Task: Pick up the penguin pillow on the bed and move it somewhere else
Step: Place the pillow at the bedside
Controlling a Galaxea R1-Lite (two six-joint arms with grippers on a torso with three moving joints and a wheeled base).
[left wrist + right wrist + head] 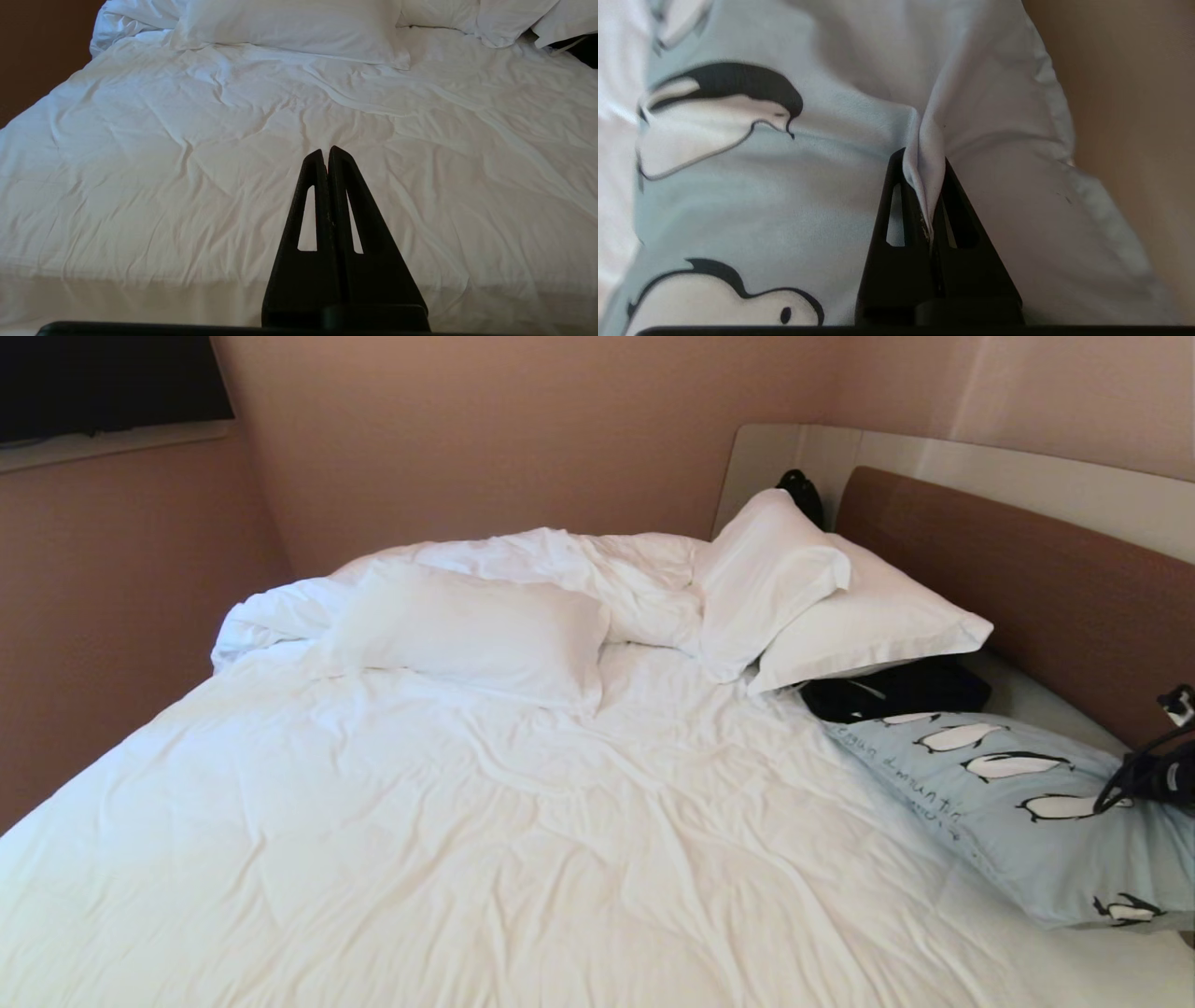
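Note:
The pale blue penguin pillow (pixel 1027 812) lies at the right side of the bed (pixel 467 840), near the brown headboard. My right gripper (pixel 923 161) is shut on a pinched fold of the penguin pillow (pixel 761 186); black-and-white penguins show on the fabric beside it. In the head view only part of the right arm (pixel 1153 775) shows at the right edge, over the pillow. My left gripper (pixel 325 151) hangs shut and empty over the rumpled white duvet (pixel 187 163), far from the pillow.
Three plain white pillows (pixel 476 635) (pixel 766 579) (pixel 878 616) lie toward the back of the bed. A black item (pixel 896 691) lies between them and the penguin pillow. The headboard (pixel 1027 579) runs along the right; walls close in at the left and back.

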